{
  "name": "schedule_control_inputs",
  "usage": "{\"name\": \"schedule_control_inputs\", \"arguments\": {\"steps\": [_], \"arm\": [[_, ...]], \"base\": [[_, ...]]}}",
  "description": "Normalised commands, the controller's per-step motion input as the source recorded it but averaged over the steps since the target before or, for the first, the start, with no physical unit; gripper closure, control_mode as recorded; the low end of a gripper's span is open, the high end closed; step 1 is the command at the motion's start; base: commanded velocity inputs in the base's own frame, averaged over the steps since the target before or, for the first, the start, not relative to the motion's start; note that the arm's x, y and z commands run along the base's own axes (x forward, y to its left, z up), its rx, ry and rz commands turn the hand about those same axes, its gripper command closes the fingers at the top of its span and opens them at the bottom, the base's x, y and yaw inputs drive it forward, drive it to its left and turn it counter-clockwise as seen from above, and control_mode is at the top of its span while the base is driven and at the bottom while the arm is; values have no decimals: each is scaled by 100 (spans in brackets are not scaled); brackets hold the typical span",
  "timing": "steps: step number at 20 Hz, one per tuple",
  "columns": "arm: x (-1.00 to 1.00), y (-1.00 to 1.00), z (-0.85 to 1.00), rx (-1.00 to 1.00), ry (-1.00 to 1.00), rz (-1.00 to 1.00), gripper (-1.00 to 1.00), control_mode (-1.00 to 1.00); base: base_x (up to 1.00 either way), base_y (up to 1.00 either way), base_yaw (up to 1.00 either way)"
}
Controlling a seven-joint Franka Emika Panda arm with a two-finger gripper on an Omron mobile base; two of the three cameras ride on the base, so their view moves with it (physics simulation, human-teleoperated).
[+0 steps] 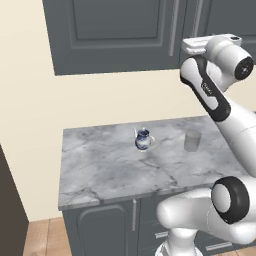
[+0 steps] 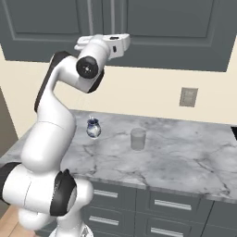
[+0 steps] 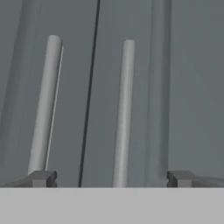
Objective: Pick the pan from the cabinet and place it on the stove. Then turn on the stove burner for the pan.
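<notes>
The cabinet (image 1: pixel 115 35) hangs above the counter with both panelled doors closed, so the pan is hidden. My arm is raised, and the hand (image 2: pixel 115 44) faces the doors just above their lower edge. In the hand view my gripper (image 3: pixel 111 178) is open with nothing between its fingers. It sits close in front of the door seam and two slim bar handles. The right handle (image 3: pixel 124 109) rises between the fingertips, and the left handle (image 3: pixel 46 100) stands just above the left fingertip (image 3: pixel 41 177). A black sliver (image 2: pixel 234 133) at the counter's far right is too small to tell whether it is the stove.
A small blue-and-white jug (image 1: pixel 143 139) and a grey cup (image 1: pixel 192 141) stand on the marble counter (image 1: pixel 100 170) below the hand. Grey drawer units (image 2: pixel 166 203) sit under it. On the wall is a socket plate (image 2: pixel 188 96). A dark tall panel (image 1: pixel 10 200) borders the left.
</notes>
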Motion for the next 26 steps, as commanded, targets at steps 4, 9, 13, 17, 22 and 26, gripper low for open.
{"name": "schedule_control_inputs", "arguments": {"steps": [4,9,13,17,22,26], "arm": [[33,0,9,-2,-8,0,-100,-100],[28,0,1,-2,-9,0,-100,-100],[25,-11,4,0,-9,0,-100,-100],[27,-14,4,0,-5,0,-100,-100],[27,-8,0,0,-1,0,-100,-100],[32,0,0,0,0,0,-100,-100]], "base": [[0,0,0],[0,0,0],[0,0,0],[0,0,0],[0,0,0],[0,0,0]]}}
